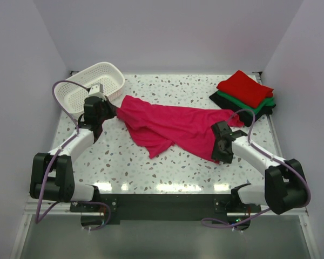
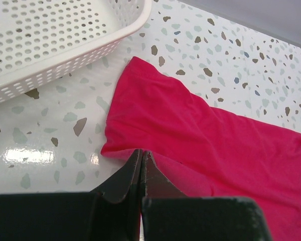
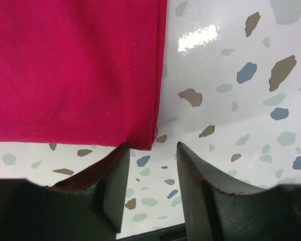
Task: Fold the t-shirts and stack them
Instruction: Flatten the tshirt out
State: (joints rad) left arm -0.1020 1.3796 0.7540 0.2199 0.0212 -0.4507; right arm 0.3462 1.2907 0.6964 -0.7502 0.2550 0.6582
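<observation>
The left pincer (image 2: 141, 159) is closed, its two tips meeting right on the hem of the pink t-shirt (image 1: 173, 127). From the way the cloth tapers to a point at that spot in the overhead view, I judge it to be pinching the edge rather than just resting on it. The right pincer (image 3: 151, 146) stands open with nothing in it. The stitched corner of the shirt lies flat on the worktop (image 1: 167, 167) just ahead of the gap between its jaws.

The shirt lies across the middle of the worktop, drawn out long between the two arms and rumpled along its near side. Holding one end while the other lies loose looks like a way to keep the cloth stretched for flattening, so folding seems to be at an early stage.

Just beyond the left pincer is a white basket (image 1: 97, 81) in the far left corner. Its rim is near the shirt's sleeve but apart from it, which leaves little room to pull leftward. In the far right corner sit the folded shirts, a red shirt (image 1: 245, 88) on top of a green shirt (image 1: 227, 100), with a black shirt (image 1: 267, 110) below. The pink cloth's right end reaches near that pile. The near half of the worktop offers the most space for laying the shirt out.
</observation>
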